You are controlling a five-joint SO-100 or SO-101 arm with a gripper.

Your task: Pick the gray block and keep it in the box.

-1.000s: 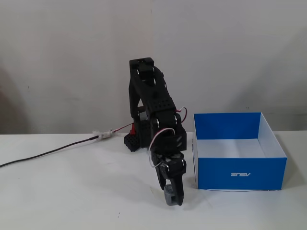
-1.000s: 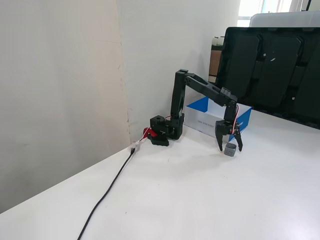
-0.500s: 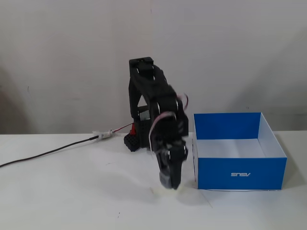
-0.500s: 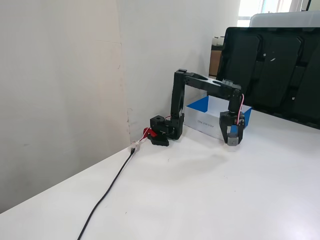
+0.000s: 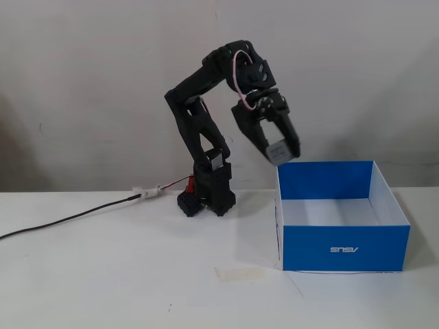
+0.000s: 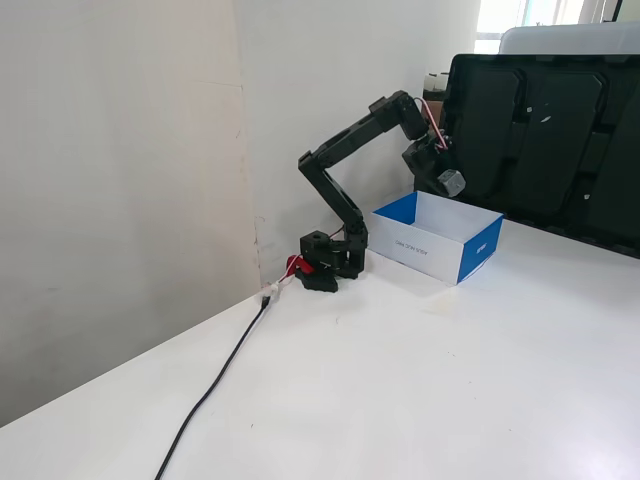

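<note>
In both fixed views my gripper (image 5: 279,155) is shut on the gray block (image 5: 278,151), a small gray cube held in the air. It hangs just above the far left corner of the box (image 5: 343,248), which is blue outside with a white logo and a white floor. In the other fixed view the block (image 6: 452,182) is above the open box (image 6: 478,252), between the black fingers of the gripper (image 6: 450,184). The block touches neither the box wall nor its floor.
The arm's black base (image 5: 212,188) stands left of the box on the white table (image 5: 137,274). A black cable (image 5: 68,218) runs from it to the left. A piece of tape (image 5: 240,274) lies in front. A black ribbed panel (image 6: 540,130) stands behind the box.
</note>
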